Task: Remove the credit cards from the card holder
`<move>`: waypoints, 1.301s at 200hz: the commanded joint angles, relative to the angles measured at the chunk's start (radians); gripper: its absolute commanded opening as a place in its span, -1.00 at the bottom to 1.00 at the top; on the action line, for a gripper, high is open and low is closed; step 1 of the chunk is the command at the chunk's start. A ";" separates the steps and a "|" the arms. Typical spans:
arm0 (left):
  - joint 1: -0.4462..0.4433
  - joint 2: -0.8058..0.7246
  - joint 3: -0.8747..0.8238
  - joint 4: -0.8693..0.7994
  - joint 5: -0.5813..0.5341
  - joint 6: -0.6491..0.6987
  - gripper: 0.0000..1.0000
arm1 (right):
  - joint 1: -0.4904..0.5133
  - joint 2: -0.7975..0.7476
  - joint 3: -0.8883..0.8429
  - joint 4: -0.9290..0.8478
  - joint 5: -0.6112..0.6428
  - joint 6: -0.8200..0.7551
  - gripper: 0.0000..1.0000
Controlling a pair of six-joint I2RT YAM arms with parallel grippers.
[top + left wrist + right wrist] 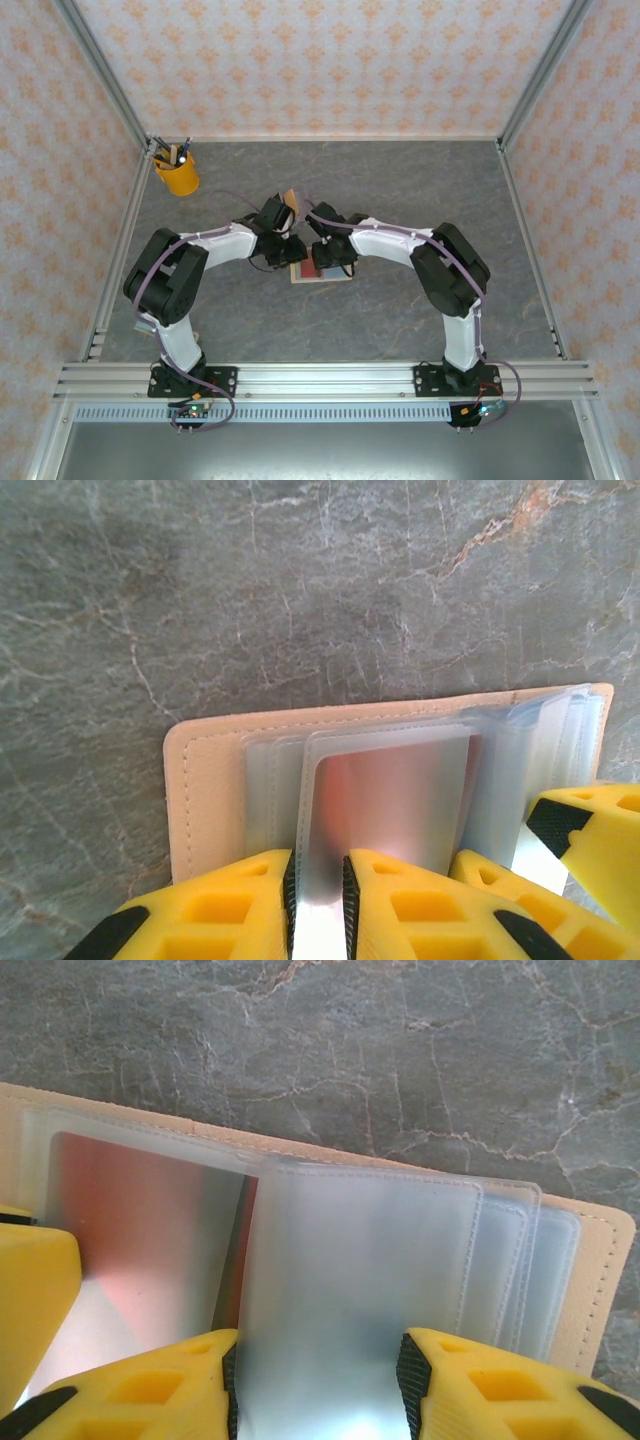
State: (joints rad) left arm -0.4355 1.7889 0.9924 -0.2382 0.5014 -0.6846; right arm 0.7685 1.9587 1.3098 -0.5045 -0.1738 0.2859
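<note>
Card holder (205, 780) lies open on the grey tabletop (300, 580) between the two arms, its clear sleeves (350, 1260) fanned out. We see one reddish credit card (390, 800) inside a sleeve; glare washes out its face.

Left gripper (318, 865): jaws narrow, a thin slit with that sleeve showing in it. We cannot tell whether they pinch it. Right gripper (318, 1345): jaws fairly wide, straddling a pale sleeve, and we see no grip.

Risks, as we judge them:
- The left jaws may catch the sleeve rather than the card, so a pull would lift the whole holder or strain the plastic.
- The holder looks light, so nothing pinning it means it slides.
- The grippers sit close together, so a sideways move could knock them.

Writing: none readable, and no brand or numbers on card, sleeves or holder.
</note>
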 commanded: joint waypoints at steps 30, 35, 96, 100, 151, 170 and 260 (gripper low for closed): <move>0.002 -0.032 -0.033 0.052 0.068 -0.007 -0.58 | -0.011 0.030 -0.062 0.004 -0.070 0.034 -0.07; 0.003 -0.035 -0.035 0.053 0.068 -0.009 -0.59 | -0.012 0.026 -0.067 0.011 -0.074 0.036 -0.07; 0.009 -0.074 -0.075 0.126 0.120 -0.034 -0.59 | -0.029 -0.190 -0.210 0.194 -0.148 0.075 -0.02; 0.010 -0.074 -0.078 0.132 0.126 -0.037 -0.59 | -0.029 -0.201 -0.217 0.203 -0.150 0.076 0.00; 0.006 -0.094 -0.102 0.210 0.179 -0.073 -0.55 | -0.036 -0.327 -0.299 0.271 -0.081 0.104 0.03; 0.001 -0.106 -0.110 0.231 0.196 -0.081 -0.53 | -0.045 -0.370 -0.331 0.287 -0.028 0.121 0.06; -0.155 -0.167 -0.060 0.211 0.079 -0.167 -0.41 | -0.110 -0.502 -0.437 0.313 0.148 0.234 0.09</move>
State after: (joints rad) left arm -0.5560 1.6367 0.9024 -0.0425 0.6373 -0.8070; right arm 0.6781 1.5017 0.8986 -0.2153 -0.1020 0.4683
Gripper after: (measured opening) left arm 0.288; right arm 0.547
